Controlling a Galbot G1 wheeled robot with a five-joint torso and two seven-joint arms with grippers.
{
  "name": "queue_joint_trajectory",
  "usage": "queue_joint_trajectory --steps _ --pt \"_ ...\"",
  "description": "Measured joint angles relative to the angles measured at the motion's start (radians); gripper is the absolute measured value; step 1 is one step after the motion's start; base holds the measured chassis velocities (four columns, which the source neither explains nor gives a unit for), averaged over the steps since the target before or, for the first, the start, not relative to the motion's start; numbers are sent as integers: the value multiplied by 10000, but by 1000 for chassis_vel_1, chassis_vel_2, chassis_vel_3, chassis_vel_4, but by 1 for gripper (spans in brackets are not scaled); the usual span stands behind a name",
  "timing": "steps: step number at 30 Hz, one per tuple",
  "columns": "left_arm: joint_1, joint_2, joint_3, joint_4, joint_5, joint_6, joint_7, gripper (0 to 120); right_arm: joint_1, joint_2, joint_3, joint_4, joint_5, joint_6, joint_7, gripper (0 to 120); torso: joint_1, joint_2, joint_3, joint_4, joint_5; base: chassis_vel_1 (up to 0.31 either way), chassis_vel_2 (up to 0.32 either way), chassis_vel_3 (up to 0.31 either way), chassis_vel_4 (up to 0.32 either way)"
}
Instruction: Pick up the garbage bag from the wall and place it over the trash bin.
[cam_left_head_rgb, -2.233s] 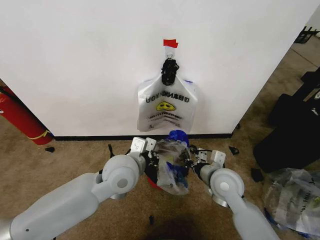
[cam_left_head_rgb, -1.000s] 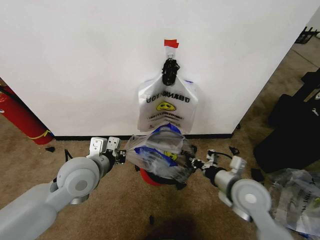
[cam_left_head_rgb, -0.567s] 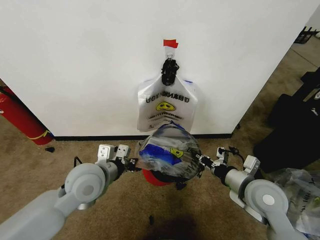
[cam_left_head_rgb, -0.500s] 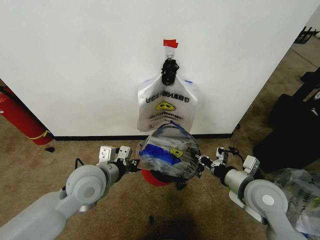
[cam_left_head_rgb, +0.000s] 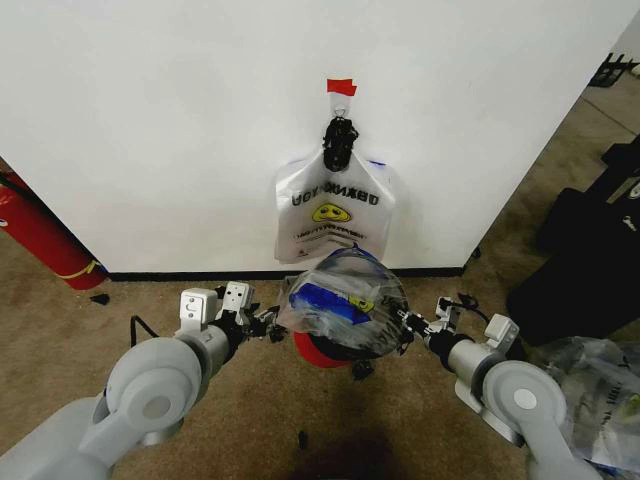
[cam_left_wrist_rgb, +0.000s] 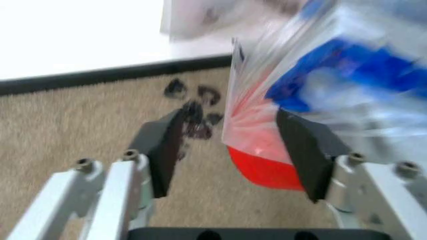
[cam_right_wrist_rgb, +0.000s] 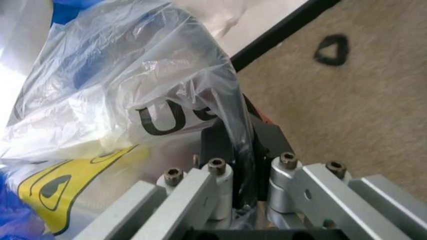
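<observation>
**At the wall's foot: bag stretched over the bin between two grippers**

Against the base of the white wall (cam_left_head_rgb: 150, 120), on tan carpet (cam_left_head_rgb: 90, 330), the garbage bag (cam_left_head_rgb: 345, 300) sits spread over the top of the trash bin (cam_left_head_rgb: 322, 350), whose red base shows under the plastic. The bag's film is translucent, with blue print, a yellow smiley patch and black lettering visible through its folds.

The right gripper (cam_left_head_rgb: 412, 325) is at the bag's right edge. In the right wrist view its fingers (cam_right_wrist_rgb: 200, 192) are clamped close together on a gathered strip of the bag's plastic (cam_right_wrist_rgb: 237, 150), with the black lettering and yellow face lying just beside them.

The left gripper (cam_left_head_rgb: 272, 328) is at the bag's left edge. In the left wrist view its two dark pads (cam_left_wrist_rgb: 163, 150) stand spread wide apart, released, with the bag's edge (cam_left_wrist_rgb: 247, 100) and the bin's red base (cam_left_wrist_rgb: 263, 167) showing between them; the plastic hangs free in the gap and I cannot tell that it touches either pad.

Above the bin, a second white bag with a smiley face (cam_left_head_rgb: 333, 212) hangs flat on the wall from a black hook (cam_left_head_rgb: 339, 143), under a strip of red tape (cam_left_head_rgb: 341, 86). A red fire extinguisher (cam_left_head_rgb: 40, 235) leans at the far left of the wall. A clear plastic sack (cam_left_head_rgb: 590, 395) lies on the carpet well to the right.
</observation>
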Motion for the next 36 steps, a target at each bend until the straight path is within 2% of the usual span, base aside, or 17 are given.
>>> queue_joint_trajectory --steps 4,5,6,8,11,15,18,21,28,36 --pt "384 -198 -168 -773 -113 -904 165 81 -115 191 82 8 -613 259 6 1 0 0 0 2 3 0 0 0 0" --pt "467 -306 -167 -840 -230 -1254 288 81 -129 250 82 25 -758 359 18 1 0 0 0 1 2 0 0 0 0" --pt "467 -306 -167 -840 -230 -1254 288 81 -129 250 82 25 -758 359 18 1 0 0 0 1 2 0 0 0 0" --pt "591 -533 -93 -878 -472 -1872 623 94 -141 415 76 88 -860 523 163 1 0 0 0 0 -2 0 0 0 0" --pt "646 -915 232 -885 -722 -2493 1128 100 -205 755 15 245 -953 696 414 1 0 0 0 0 -1 0 0 0 0" --pt "496 -1176 545 -884 -1039 -2741 1324 100 -239 987 -62 306 -1181 870 519 1 0 0 -1 1 2 0 0 0 0" --pt "-31 -1546 1128 -884 -1421 -3155 1315 96 -257 1286 -153 313 -1484 971 635 1 0 0 0 -2 2 0 0 0 0" --pt "-269 -1776 1307 -789 -1580 -3271 1169 94 -264 1374 -193 313 -1588 976 687 1 -1 0 -1 -2 2 0 0 0 0" --pt "-910 -2736 1783 301 -1702 -3286 235 90 -62 1509 -238 534 -1563 738 986 1 0 0 0 -1 0 0 0 0 0" --pt "-1050 -3127 1932 780 -1646 -3294 97 90 70 1524 -279 323 -1374 560 1095 1 0 0 0 1 1 0 0 0 0"
